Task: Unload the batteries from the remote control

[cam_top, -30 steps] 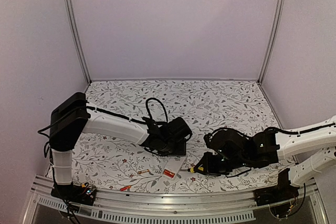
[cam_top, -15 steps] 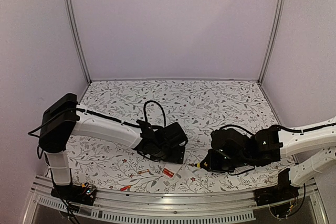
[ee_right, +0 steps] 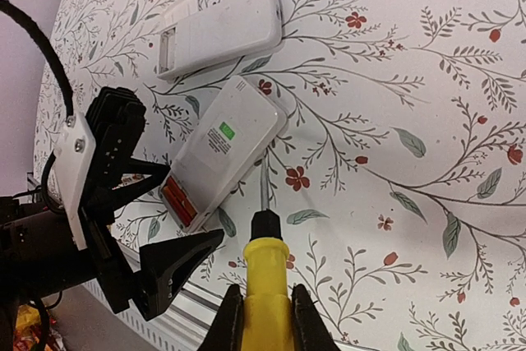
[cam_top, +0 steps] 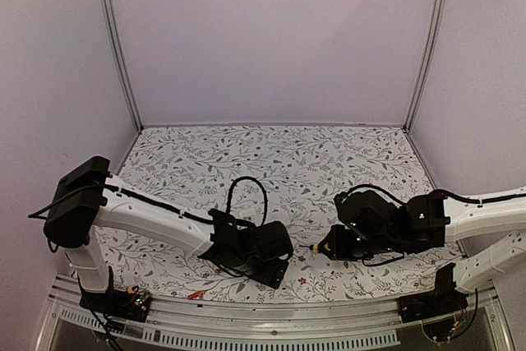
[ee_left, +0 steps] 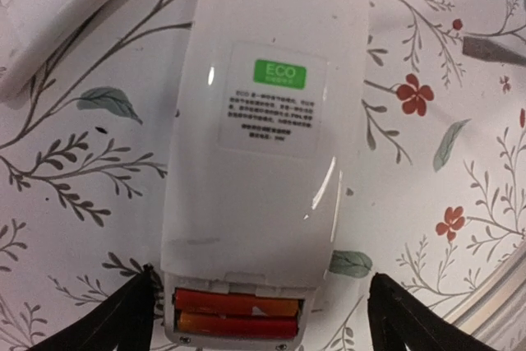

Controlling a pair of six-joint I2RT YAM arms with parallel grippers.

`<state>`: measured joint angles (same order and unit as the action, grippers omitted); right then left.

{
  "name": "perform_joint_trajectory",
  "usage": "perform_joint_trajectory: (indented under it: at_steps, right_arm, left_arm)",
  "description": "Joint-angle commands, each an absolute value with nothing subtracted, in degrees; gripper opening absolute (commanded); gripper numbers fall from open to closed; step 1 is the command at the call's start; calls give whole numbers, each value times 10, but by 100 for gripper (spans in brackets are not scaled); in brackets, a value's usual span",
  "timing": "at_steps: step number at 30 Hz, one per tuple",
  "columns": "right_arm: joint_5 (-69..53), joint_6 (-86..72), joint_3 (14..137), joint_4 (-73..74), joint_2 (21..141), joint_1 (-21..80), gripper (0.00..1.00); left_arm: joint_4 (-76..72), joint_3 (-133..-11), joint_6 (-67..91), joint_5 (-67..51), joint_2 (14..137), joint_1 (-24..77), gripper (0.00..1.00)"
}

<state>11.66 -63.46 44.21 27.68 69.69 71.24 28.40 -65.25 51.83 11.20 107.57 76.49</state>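
Note:
The white remote (ee_left: 263, 121) lies back up with a green ECO sticker. Its battery bay is open at the near end. Two red-orange batteries (ee_left: 238, 312) lie side by side in the bay. My left gripper (ee_left: 261, 277) is open, with a finger on each side of that end and not touching it. It hides the remote in the top view (cam_top: 267, 256). The right wrist view shows the remote (ee_right: 226, 145) and batteries (ee_right: 177, 197). My right gripper (ee_right: 265, 322) is shut on the yellow-handled screwdriver (ee_right: 267, 273), whose tip lies beside the remote's long edge.
A second white remote-shaped piece (ee_right: 222, 34) lies just beyond the remote and also shows in the left wrist view (ee_left: 49, 22). A small red-orange bit (cam_top: 196, 293) lies by the metal front rail (cam_top: 271, 322). The floral table runs back to the walls.
My left arm has swung toward the near edge and moved over the remote, covering it in the top view. My right gripper has drawn back to the right with the screwdriver.

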Motion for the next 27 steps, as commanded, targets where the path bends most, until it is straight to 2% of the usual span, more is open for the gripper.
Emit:
perform_joint_trajectory:
  at_steps: [1,10,16,23,27]
  right_arm:
    - [122,-604,457,285,683,707,0]
    - [114,-591,453,259,686,706,0]
    - [81,-532,453,243,671,684,0]
    - [-10,-437,450,213,653,634,0]
    - [-48,-418,450,211,646,622,0]
  left_arm:
    - [317,-627,499,103,1073,790,88]
    - [280,-591,422,116,1063,795,70]
    - [247,-568,343,114,1056,795,50]
    - [210,-570,195,131,1031,778,42]
    - [170,-566,104,101,998,745,40]
